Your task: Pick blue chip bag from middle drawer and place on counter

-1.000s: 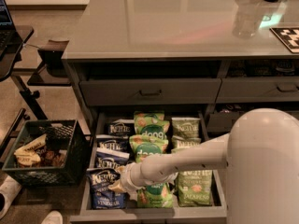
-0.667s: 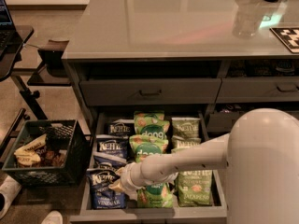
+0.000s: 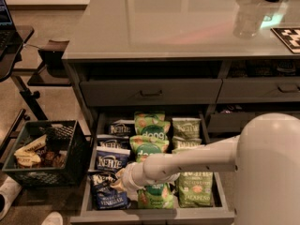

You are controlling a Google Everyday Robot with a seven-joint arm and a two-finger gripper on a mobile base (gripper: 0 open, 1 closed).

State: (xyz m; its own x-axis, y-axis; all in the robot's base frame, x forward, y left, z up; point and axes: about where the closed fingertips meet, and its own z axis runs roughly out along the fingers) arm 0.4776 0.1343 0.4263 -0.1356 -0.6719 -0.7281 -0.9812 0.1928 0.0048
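Gripper is positioned low in the middle drawer, at the near left of its contents, at the end of the white arm that reaches in from the robot's rounded body at the near right. The gripper is closed, but whether it has hold of anything cannot be told from this view. The gripper lies against the upper right edge of the blue chip bag, which sits flat in the nearest position of the left row, close to the drawer's front wall, with its "vinegar" lettering facing up. Three further dark Kettle bags fill the same row behind it, toward the far end. The centre row holds green "dang" bags; the arm crosses over the near part of this row. The right row holds pale green Kettle bags at the far end and a darker green bag at the near end. The drawer is pulled fully out below a closed grey drawer front with a bar handle. The counter extends above and beyond the cabinet, glossy and reflective, and carries a clear cup and a checkered marker at its far right. A black mesh basket containing snacks stands on the floor, left of the drawer.
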